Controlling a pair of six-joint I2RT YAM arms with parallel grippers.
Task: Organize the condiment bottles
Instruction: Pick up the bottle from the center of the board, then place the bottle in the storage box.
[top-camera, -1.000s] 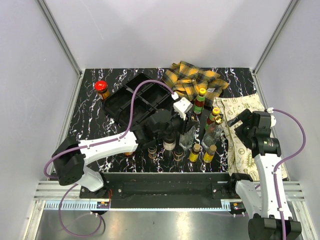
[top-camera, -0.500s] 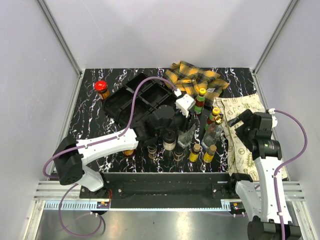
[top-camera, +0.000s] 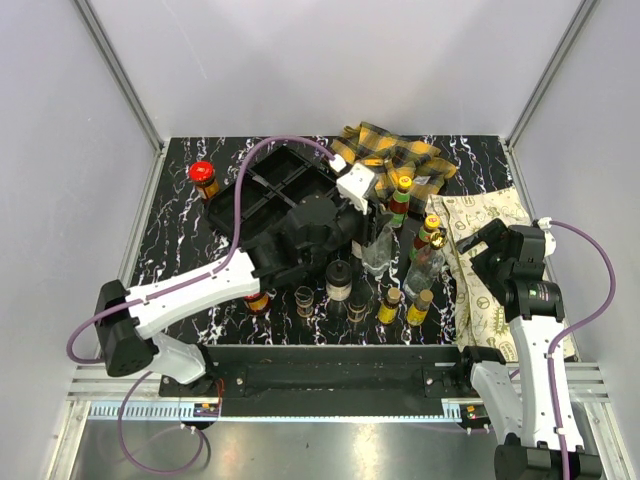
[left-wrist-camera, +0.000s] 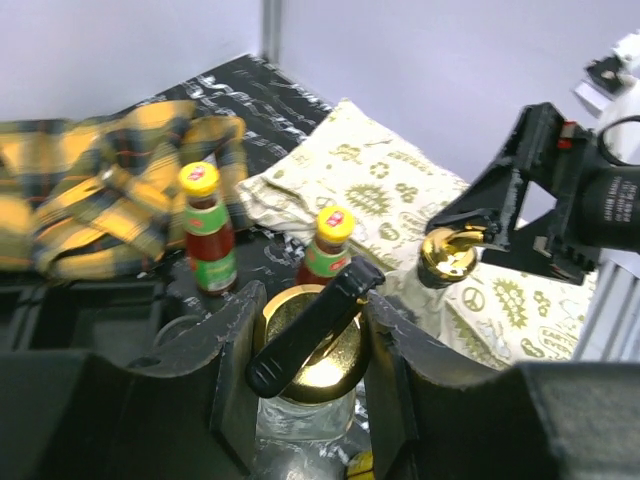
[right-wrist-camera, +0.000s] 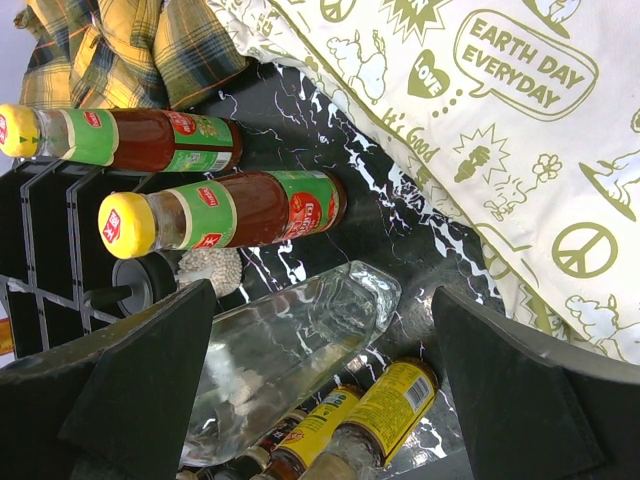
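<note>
My left gripper is shut on the neck of a clear glass bottle with a gold cap and a black spout lever, holding it upright beside the black tray. Two yellow-capped sauce bottles stand just beyond it. A second clear gold-spouted bottle stands to the right, and my right gripper hangs open beside it. In the right wrist view that clear bottle lies in the wide gap of the right gripper, untouched.
Several small bottles and a black-capped shaker stand in a row near the front edge. A red-lidded jar stands at the back left. The yellow plaid cloth and a cream printed cloth lie at the back and right.
My left arm has carried the gold-capped glass bottle away from the front row, toward the back and the tray. The right arm has barely moved.
</note>
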